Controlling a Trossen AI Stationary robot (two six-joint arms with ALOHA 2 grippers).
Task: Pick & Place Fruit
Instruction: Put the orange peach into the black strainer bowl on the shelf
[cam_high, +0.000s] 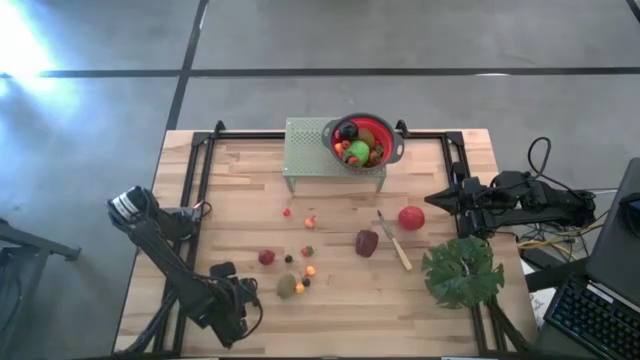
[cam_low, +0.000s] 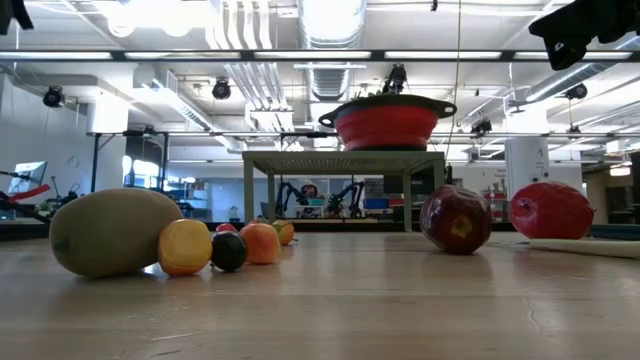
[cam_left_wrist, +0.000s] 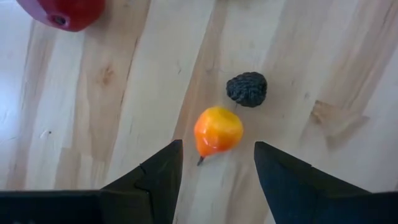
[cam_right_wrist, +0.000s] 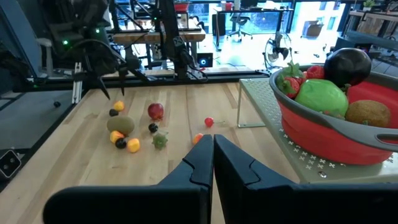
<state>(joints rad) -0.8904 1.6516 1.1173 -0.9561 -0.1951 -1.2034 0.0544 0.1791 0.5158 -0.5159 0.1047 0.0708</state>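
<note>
My left gripper (cam_left_wrist: 218, 144) is open and points down near the table's near left part (cam_high: 240, 298). Its fingers stand on either side of a small orange fruit (cam_left_wrist: 217, 131) without touching it; a dark berry (cam_left_wrist: 247, 89) lies just beyond. More toy fruit lies on the wood: a kiwi (cam_high: 287, 287), a red fruit (cam_high: 266, 257), a maroon fruit (cam_high: 367, 243) and a red apple (cam_high: 411, 217). A red bowl (cam_high: 388, 133) on a green stand holds a green apple (cam_right_wrist: 320, 98) and other fruit. My right gripper (cam_right_wrist: 213, 142) is shut and waits at the right edge (cam_high: 436, 200).
The perforated green stand (cam_high: 305, 150) rises at the far middle of the table. A pale-handled knife (cam_high: 394, 242) lies between the maroon fruit and the red apple. A big green leaf (cam_high: 462, 272) lies at the near right. Black rails (cam_high: 200, 170) run along the sides.
</note>
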